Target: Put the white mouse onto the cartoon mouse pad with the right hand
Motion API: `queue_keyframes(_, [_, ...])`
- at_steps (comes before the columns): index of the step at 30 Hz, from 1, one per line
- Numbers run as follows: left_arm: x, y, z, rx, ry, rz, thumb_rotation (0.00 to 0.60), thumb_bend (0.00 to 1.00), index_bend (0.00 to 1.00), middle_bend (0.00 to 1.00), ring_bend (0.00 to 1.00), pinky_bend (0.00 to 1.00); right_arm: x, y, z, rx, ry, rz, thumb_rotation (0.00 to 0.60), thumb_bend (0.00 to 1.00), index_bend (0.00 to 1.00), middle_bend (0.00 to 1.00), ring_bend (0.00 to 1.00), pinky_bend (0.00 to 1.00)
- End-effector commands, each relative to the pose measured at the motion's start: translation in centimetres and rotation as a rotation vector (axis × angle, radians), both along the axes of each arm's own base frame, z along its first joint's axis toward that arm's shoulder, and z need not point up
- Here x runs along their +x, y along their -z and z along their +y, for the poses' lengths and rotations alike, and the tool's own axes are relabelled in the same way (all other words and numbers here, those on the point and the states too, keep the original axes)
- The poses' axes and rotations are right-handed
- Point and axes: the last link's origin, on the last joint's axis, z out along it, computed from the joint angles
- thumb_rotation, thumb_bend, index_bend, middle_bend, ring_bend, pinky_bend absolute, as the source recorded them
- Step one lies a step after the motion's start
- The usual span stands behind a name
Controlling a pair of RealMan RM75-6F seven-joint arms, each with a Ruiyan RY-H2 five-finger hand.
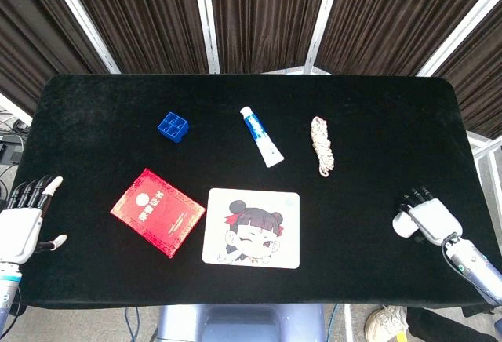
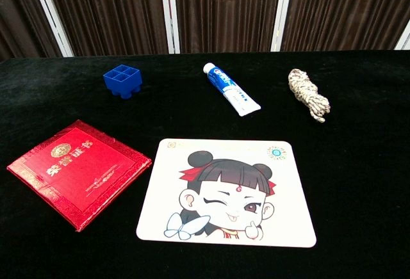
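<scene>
The white mouse (image 1: 401, 223) lies on the black table near its right front edge. My right hand (image 1: 430, 216) sits just right of the mouse, right up against it, with its dark fingers (image 1: 416, 195) stretched straight toward the far side and nothing gripped. The cartoon mouse pad (image 1: 252, 227) (image 2: 225, 191) lies flat at the front centre, far to the left of the mouse, with nothing on it. My left hand (image 1: 22, 224) hovers at the table's left front edge, fingers spread and empty. Neither hand nor the mouse appears in the chest view.
A red booklet (image 1: 157, 211) (image 2: 75, 169) lies just left of the pad. Further back are a blue block (image 1: 172, 126) (image 2: 122, 79), a toothpaste tube (image 1: 261, 136) (image 2: 232, 89) and a rope bundle (image 1: 322, 145) (image 2: 308, 94). Bare black cloth separates the pad and the mouse.
</scene>
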Motion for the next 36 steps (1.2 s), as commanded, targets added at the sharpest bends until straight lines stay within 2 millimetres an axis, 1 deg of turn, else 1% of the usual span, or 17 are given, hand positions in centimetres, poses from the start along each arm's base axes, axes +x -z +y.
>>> queue_keyframes(1, [0.0,0.0,0.0,0.0,-0.001,0.0,0.6,0.0,0.0,0.0,0.0,0.0,-0.1,0.1,0.0,0.006,0.003,0.002,0.6,0.08,0.32,0.15,0.0,0.0])
queue_keyframes(7, [0.0,0.0,0.0,0.002,0.002,0.0,0.6,0.0,0.0,0.0,0.0,0.0,-0.3,0.2,0.0,0.007,0.011,0.009,0.6,0.08,0.32,0.15,0.0,0.0])
queue_keyframes(10, [0.0,0.0,0.0,0.001,0.001,0.0,0.6,0.0,0.0,0.0,0.0,0.0,-0.4,0.3,0.0,0.009,0.015,0.011,0.6,0.09,0.33,0.17,0.0,0.01])
queue_keyframes(11, [0.0,0.0,0.0,0.001,0.001,-0.001,0.6,0.0,0.0,0.0,0.0,0.0,-0.4,0.3,0.0,0.011,0.015,0.011,0.6,0.1,0.35,0.19,0.0,0.04])
queue_keyframes(13, [0.0,0.0,0.0,0.001,0.001,0.0,0.6,0.0,0.0,0.0,0.0,0.0,-0.3,0.4,0.0,0.011,0.012,0.007,0.6,0.14,0.4,0.26,0.06,0.19])
queue_keyframes(15, [0.0,0.0,0.0,0.001,0.001,0.001,0.6,0.0,0.0,0.0,0.0,0.0,-0.1,0.4,-0.1,0.008,0.002,-0.004,0.6,0.18,0.48,0.36,0.18,0.4])
queue_keyframes(17, [0.0,0.0,0.0,0.001,0.002,0.0,0.6,0.0,0.0,0.0,0.0,0.0,0.2,0.4,0.0,0.008,-0.019,-0.01,0.6,0.19,0.53,0.44,0.26,0.51])
queue_keyframes(18, [0.0,0.0,0.0,0.001,0.002,0.0,0.6,0.0,0.0,0.0,0.0,0.0,0.3,0.4,0.0,0.008,-0.032,-0.01,0.6,0.19,0.56,0.47,0.3,0.56])
queue_keyframes(20, [0.0,0.0,0.0,0.002,0.002,-0.001,0.6,0.0,0.0,0.0,0.0,0.0,0.5,0.4,0.0,0.007,-0.05,-0.013,0.6,0.2,0.6,0.51,0.35,0.6])
queue_keyframes(23, [0.0,0.0,0.0,0.004,0.003,-0.003,0.6,0.0,0.0,0.0,0.0,0.0,0.7,0.2,0.0,0.004,-0.078,-0.013,0.6,0.21,0.64,0.54,0.39,0.64])
queue_keyframes(25, [0.0,-0.1,0.0,0.004,0.003,-0.005,0.6,0.0,0.0,0.0,0.0,0.0,0.9,0.1,-0.1,0.003,-0.088,-0.014,0.6,0.21,0.65,0.55,0.41,0.66])
queue_keyframes(31, [0.0,-0.1,0.0,0.003,0.004,-0.009,0.6,0.0,0.0,0.0,0.0,0.0,1.9,-0.4,-0.6,-0.008,-0.13,-0.031,0.6,0.21,0.65,0.55,0.41,0.66])
queue_keyframes(36, [0.0,-0.1,-0.1,0.001,0.005,-0.012,0.6,0.0,0.0,0.0,0.0,0.0,3.4,-0.6,-1.5,-0.018,-0.184,-0.046,0.6,0.21,0.65,0.55,0.4,0.66])
